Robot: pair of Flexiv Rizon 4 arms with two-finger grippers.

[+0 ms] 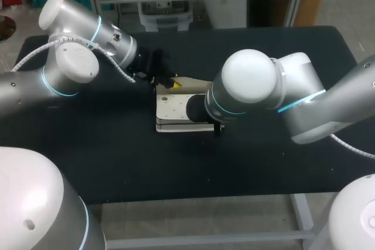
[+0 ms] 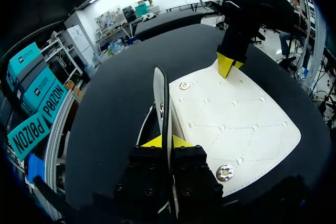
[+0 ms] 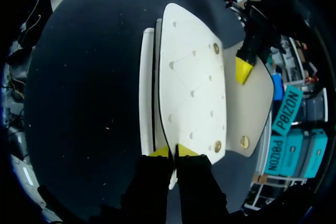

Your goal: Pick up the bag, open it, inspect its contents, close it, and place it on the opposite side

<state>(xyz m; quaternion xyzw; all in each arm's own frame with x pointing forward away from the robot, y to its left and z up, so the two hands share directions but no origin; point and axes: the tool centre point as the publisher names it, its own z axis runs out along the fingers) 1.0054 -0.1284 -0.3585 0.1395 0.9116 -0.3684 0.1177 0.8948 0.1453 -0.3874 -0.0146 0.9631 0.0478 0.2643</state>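
Observation:
A white quilted bag (image 1: 174, 109) lies in the middle of the black table (image 1: 105, 162). From the left, my left gripper (image 1: 170, 84) reaches the bag's far side. In its wrist view the yellow tips of my left gripper (image 2: 166, 142) are shut on a thin white edge of the bag (image 2: 160, 93) that stands upright between them. My right gripper (image 3: 173, 153) is shut on the rim of the quilted flap (image 3: 191, 87), which has metal snaps (image 3: 218, 146). In the head view my right arm (image 1: 249, 86) hides its fingers. Each wrist view shows the other gripper's yellow tip at the bag's opposite end.
Open black tabletop lies on both sides of the bag and toward the front edge (image 1: 193, 198). My left arm's elbow (image 1: 73, 62) hangs over the table's left part, and my right arm covers the middle right.

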